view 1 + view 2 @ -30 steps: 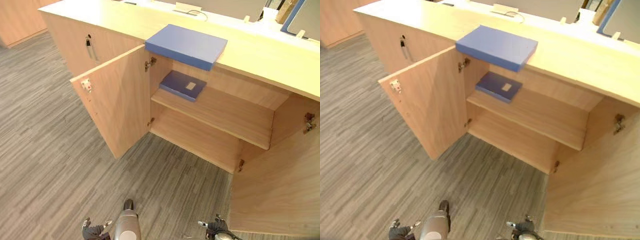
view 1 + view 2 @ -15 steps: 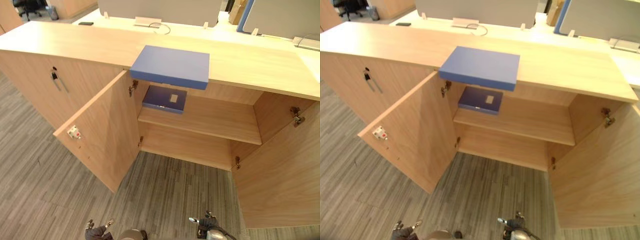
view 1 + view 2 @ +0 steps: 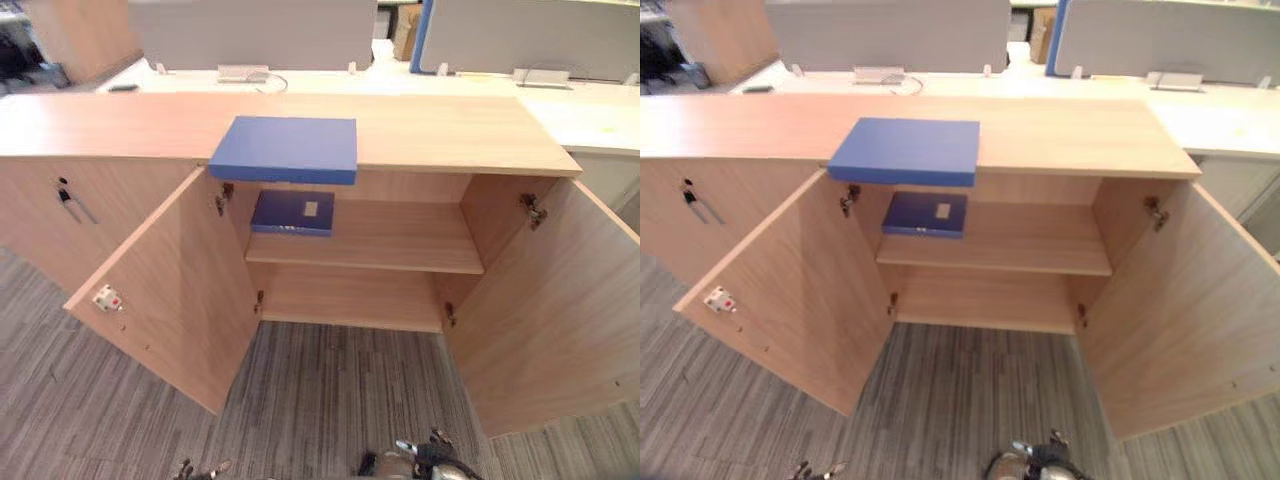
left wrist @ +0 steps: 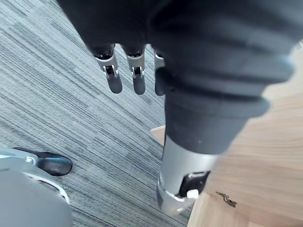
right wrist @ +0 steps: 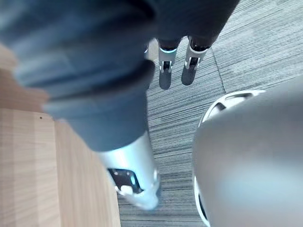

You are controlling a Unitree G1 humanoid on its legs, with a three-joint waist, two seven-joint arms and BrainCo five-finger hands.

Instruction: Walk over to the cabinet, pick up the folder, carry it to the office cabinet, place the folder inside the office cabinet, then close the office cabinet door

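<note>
One folder (image 3: 285,148) atop cabinet (image 3: 450,130), left fingers (image 4: 113,81), right fingers (image 5: 165,78) well apart

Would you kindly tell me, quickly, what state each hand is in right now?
Left hand: open, fingers relaxed, holding nothing.
Right hand: open, fingers relaxed, holding nothing.

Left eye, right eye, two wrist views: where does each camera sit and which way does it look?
Left eye view: on the head, looking down at the open cabinet, blue folder on top; right hand at the bottom edge.
Right eye view: same scene, slightly shifted.
Left wrist view: on the left wrist, looking along the open left hand to the carpet.
Right wrist view: likewise, open right hand over carpet.
Shared: both eyes show folder and cabinet.
</note>
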